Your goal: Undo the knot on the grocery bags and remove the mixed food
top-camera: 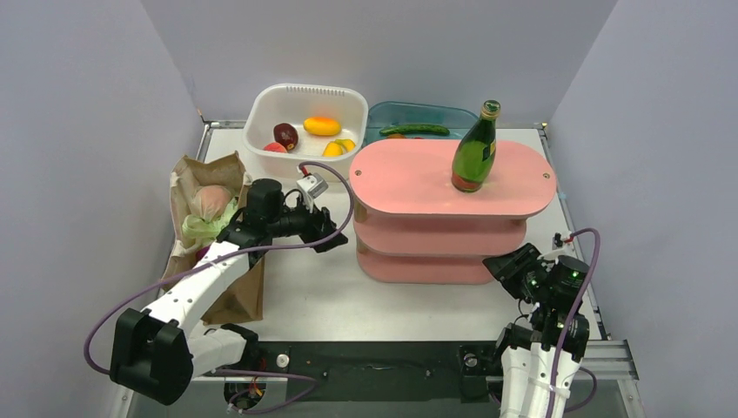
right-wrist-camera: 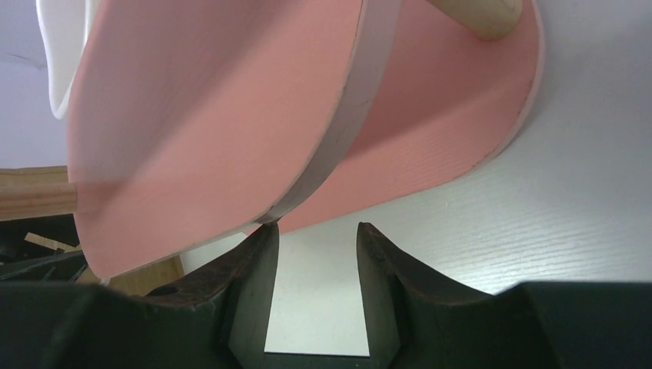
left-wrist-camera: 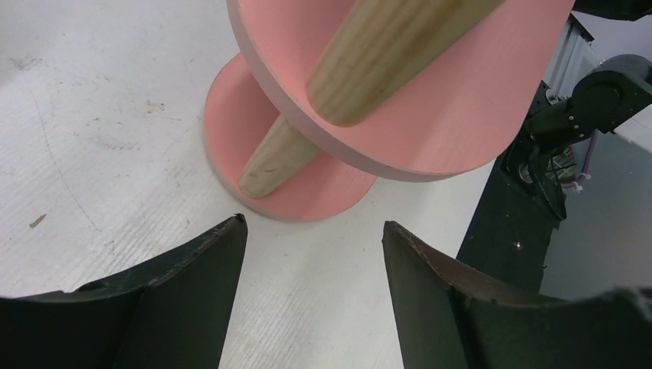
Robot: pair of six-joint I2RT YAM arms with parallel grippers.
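The brown paper bag [top-camera: 193, 178] lies open at frame left, with the green plastic bag [top-camera: 204, 228] inside. The bottle [top-camera: 475, 150] stands on the pink shelf [top-camera: 418, 178]. Unloading appears in hand. The left tool [top-camera: 333, 239] is spread and empty. The right tool [right-wrist-camera: 317, 234] is narrowly parted and empty. The next move calls for reaching into the bag.

The right gripper [right-wrist-camera: 317, 231] sits well above the white table [right-wrist-camera: 553, 207], its two dark fingers [right-wrist-camera: 231, 307] parted with only bare tabletop showing in the gap between them. Just ahead, a pink shelf [right-wrist-camera: 207, 115] fills the upper frame, tilted in this view, its pale rim running down to the tip of one finger. A wooden post [right-wrist-camera: 480, 17] shows at the top edge, and a white tub [right-wrist-camera: 65, 46] peeks in at the upper left corner.
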